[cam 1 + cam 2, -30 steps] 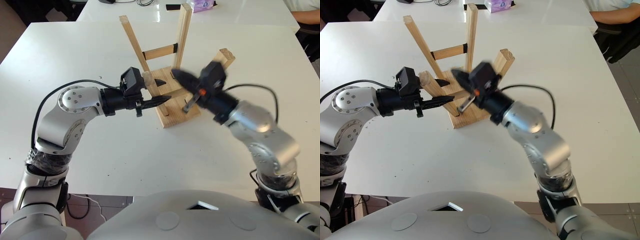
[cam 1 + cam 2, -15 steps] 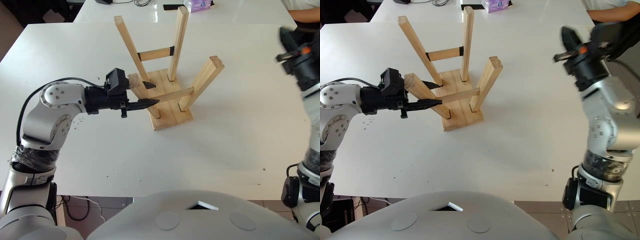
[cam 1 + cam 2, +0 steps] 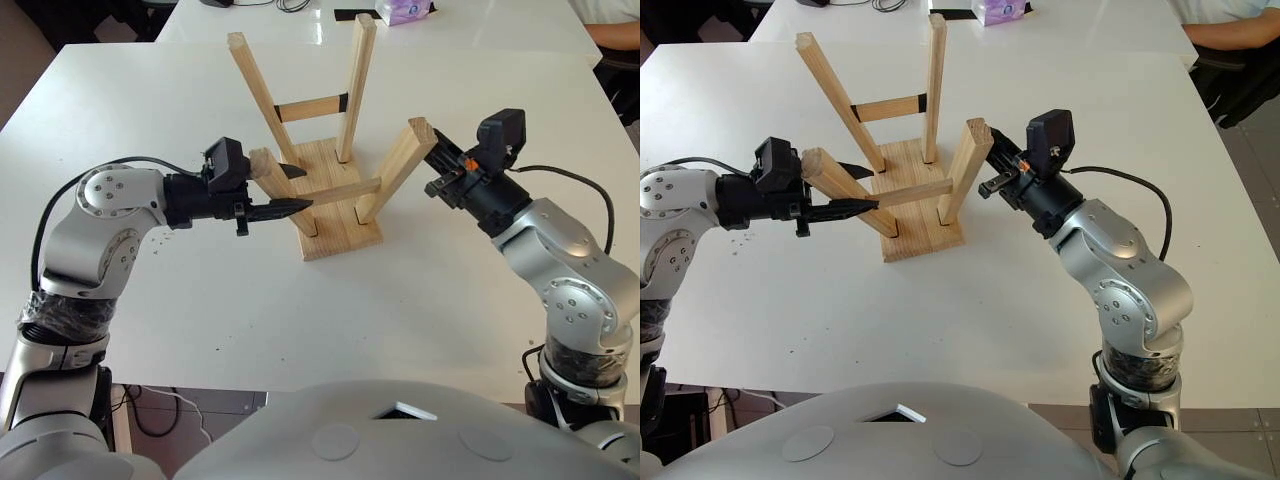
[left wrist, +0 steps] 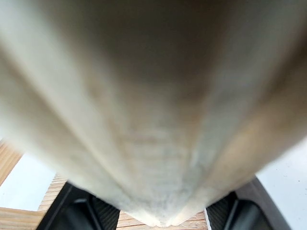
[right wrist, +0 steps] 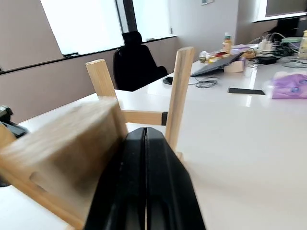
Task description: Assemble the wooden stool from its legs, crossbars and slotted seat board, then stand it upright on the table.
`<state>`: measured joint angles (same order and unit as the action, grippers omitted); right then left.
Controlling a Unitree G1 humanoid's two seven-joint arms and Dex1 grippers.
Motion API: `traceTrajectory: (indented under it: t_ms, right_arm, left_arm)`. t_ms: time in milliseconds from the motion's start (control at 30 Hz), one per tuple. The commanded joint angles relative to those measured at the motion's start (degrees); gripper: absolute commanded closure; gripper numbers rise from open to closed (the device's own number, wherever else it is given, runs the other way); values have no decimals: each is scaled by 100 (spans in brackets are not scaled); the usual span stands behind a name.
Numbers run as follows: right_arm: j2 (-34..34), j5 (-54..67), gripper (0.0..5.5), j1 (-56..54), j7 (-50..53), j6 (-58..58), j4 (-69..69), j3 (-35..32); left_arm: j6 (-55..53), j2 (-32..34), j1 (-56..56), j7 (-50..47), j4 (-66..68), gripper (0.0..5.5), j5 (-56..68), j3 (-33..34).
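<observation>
Stool (image 3: 335,205) upside-down on tabletop (image 3: 400,300). Left tool (image 3: 303,188) grasping near-left leg (image 3: 265,172). Right tool (image 3: 432,184) clenched, empty, just beside near-right leg (image 3: 395,170).

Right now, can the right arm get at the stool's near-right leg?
Probably yes. The right gripper sits just beside the top end of the near-right leg, with nothing between them. Its fingers are shut, so it would have to open them first.
</observation>
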<state>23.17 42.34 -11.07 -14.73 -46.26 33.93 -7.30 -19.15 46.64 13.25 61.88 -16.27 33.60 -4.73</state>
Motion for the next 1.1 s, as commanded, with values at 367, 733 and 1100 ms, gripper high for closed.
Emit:
traceTrajectory:
  t_ms: [367,733,1100]
  right_arm:
    - [-593,1058,550,155,-95,-341,1307,1201]
    - [-13,868,550,-840,-211,114,-717,-820]
    - [-115,1149,550,-1132,-99,123,-268,-570]
  left_arm:
    - [-118,24,-276,504,264,346,-342,-553]
    - [-543,-348,133,119,526,261,1019,936]
    - [-1392,-340,-316,-1274,-1011,181,2185,2520]
